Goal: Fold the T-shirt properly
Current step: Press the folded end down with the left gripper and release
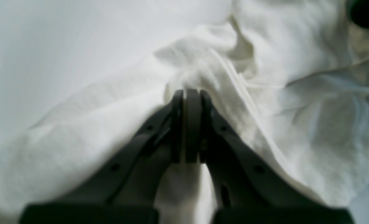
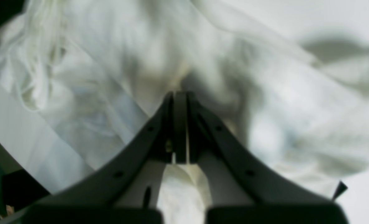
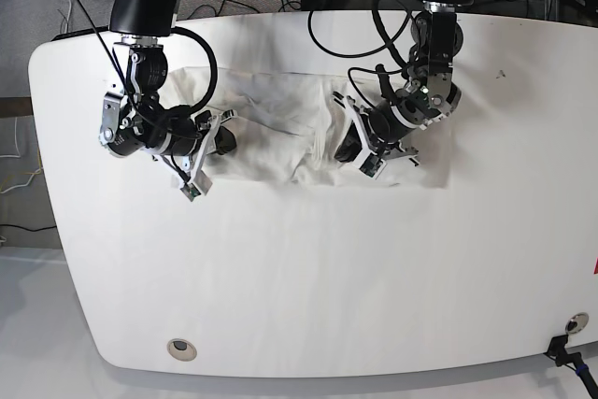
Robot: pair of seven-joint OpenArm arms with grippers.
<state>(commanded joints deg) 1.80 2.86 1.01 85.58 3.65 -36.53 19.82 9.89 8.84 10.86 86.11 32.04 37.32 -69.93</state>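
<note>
The T-shirt [image 3: 271, 123] lies crumpled, plain white side showing, at the back middle of the white table [image 3: 299, 277]. No print is visible. My left gripper [image 1: 187, 91] is shut, with a raised ridge of the T-shirt [image 1: 209, 65] bunched at its tips. In the base view the left gripper [image 3: 348, 147] sits on the shirt's right half. My right gripper [image 2: 179, 93] is shut too, pinching blurred folds of the T-shirt [image 2: 134, 62]. The base view places the right gripper [image 3: 217, 133] at the shirt's left edge.
Black cables [image 3: 346, 16] trail over the table's back edge behind both arms. A round grommet [image 3: 182, 349] sits near the front left edge, and a black clamp [image 3: 563, 348] is at the front right corner.
</note>
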